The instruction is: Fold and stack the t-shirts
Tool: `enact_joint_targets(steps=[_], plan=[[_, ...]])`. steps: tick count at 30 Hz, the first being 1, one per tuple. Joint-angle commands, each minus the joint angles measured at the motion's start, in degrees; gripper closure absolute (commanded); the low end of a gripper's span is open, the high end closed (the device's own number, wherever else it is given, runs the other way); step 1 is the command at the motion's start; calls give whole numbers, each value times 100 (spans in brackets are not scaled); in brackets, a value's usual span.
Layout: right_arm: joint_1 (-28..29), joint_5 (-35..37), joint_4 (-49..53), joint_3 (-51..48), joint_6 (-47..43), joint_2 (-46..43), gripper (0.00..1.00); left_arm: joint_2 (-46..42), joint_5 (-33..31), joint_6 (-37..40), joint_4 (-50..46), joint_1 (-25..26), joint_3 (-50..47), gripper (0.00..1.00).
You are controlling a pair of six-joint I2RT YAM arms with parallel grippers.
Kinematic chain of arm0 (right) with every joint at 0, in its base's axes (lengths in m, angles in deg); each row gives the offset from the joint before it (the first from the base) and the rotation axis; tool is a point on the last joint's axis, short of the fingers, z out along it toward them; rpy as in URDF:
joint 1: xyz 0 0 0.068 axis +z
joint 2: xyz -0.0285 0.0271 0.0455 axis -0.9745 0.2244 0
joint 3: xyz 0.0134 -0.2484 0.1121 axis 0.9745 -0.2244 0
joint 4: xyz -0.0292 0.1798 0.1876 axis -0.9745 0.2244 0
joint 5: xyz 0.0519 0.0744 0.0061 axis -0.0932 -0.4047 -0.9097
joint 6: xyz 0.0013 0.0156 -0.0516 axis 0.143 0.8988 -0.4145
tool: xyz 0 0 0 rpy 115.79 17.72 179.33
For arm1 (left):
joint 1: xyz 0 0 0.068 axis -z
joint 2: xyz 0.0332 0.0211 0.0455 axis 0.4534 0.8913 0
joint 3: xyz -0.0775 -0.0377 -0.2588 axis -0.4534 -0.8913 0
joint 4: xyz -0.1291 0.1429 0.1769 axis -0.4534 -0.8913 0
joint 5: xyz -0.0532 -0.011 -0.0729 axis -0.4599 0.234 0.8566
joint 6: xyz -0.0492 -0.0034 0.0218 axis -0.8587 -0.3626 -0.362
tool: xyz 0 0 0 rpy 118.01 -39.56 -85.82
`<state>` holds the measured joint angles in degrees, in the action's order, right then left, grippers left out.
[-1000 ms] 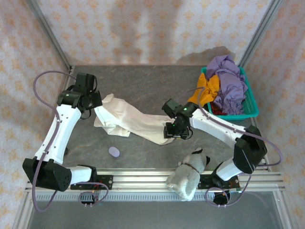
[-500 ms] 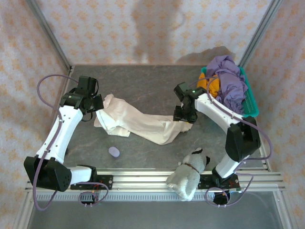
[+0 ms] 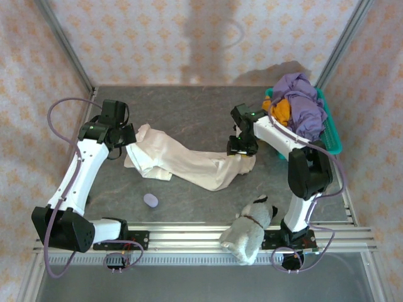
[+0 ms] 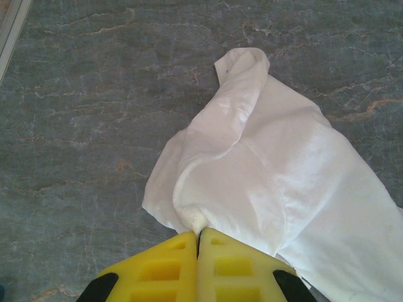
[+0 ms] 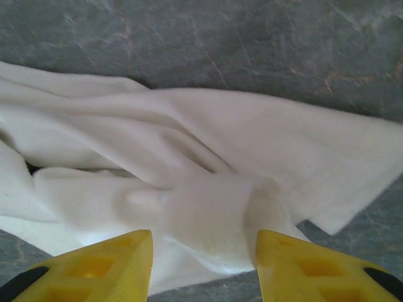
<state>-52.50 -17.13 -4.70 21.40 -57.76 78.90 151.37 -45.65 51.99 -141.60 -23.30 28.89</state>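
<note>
My left gripper (image 4: 198,236) clenches the cream t-shirt (image 4: 302,182) toward the left edge of the table (image 3: 189,107). My right gripper (image 5: 203,251), jaws apart, should pinch the bunched hem squarely.

The left gripper (image 4: 198,234) has its yellow fingers (image 4: 157,269) pressed together, a fold of the cream-white t-shirt (image 4: 277,182) pinched at their tips. From that fold the shirt lies rumpled on the grey veined worktop (image 4: 82,107), which is bare left of the shirt.
</note>
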Motion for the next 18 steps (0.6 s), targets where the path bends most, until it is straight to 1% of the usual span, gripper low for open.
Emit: enact_joint_targets(steps=[1, 4, 6, 9, 14, 18], plan=[[-58, -183, -150, 41, -181, 126, 60, -65, -85, 38, -129, -110, 255, 100], [-72, -142, -210, 19, -182, 119, 75, -34, -43, 47, -146, -152, 355, 100], [-89, -69, -198, 67, -186, 63, 86, 9, -64, 96, -188, -172, 489, 100], [-96, 116, -36, 251, -212, -92, 99, 91, -119, 204, -331, -279, 793, 100], [-113, 599, 291, 601, -272, -577, 100, 155, -97, 375, -562, -573, 1448, 100], [-187, 1102, 511, 991, -154, -1177, 100, 154, -112, 462, -774, -968, 2154, 100]])
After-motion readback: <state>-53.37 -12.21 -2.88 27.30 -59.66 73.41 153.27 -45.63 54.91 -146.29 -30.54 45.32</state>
